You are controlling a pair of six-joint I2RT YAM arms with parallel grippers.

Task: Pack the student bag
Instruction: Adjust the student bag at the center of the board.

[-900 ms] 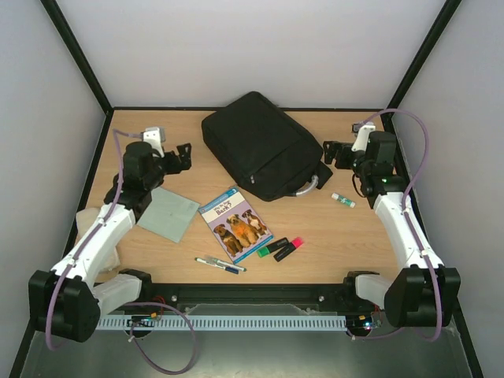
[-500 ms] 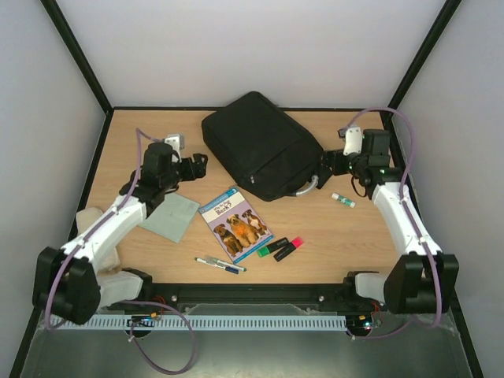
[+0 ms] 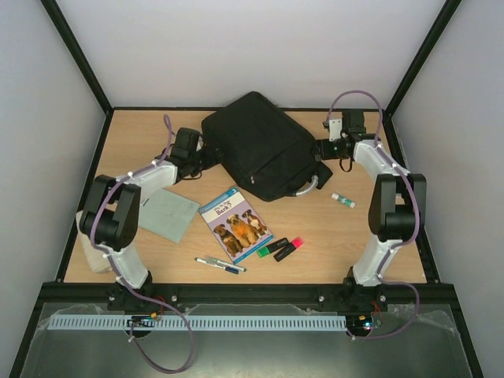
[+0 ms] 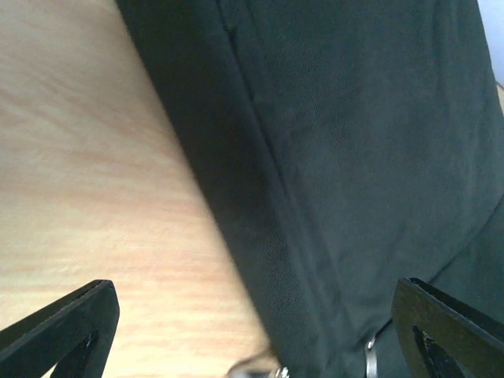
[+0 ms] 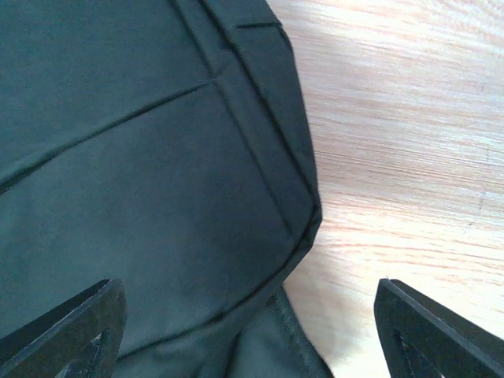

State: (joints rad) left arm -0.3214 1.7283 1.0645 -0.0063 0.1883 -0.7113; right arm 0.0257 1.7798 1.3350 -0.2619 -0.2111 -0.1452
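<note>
Both pairs of jaws are spread wide and grip nothing, the left arm's close at the left side of the student bag, the right arm's at its right corner. The bag itself lies slantwise on the far middle of the desk. My biggest worry is the bag: it is soft and, as far as I can see, zipped shut, so closing on its edge may only pinch loose fabric and drag the whole thing sideways rather than open it. A lesser worry is that a sliding bag nudges the grey folder at its near left or the dog book just on its near side. The highlighters and pen lie further out on that side and look safe, though the little glue stick near its right corner could roll if the right arm brushes it. The bag is black, flat and rectangular, smooth with raised seams along its edges. A grey-silver loop handle curls out at its near right corner, and what looks like a small metal ring shows on its left side.
</note>
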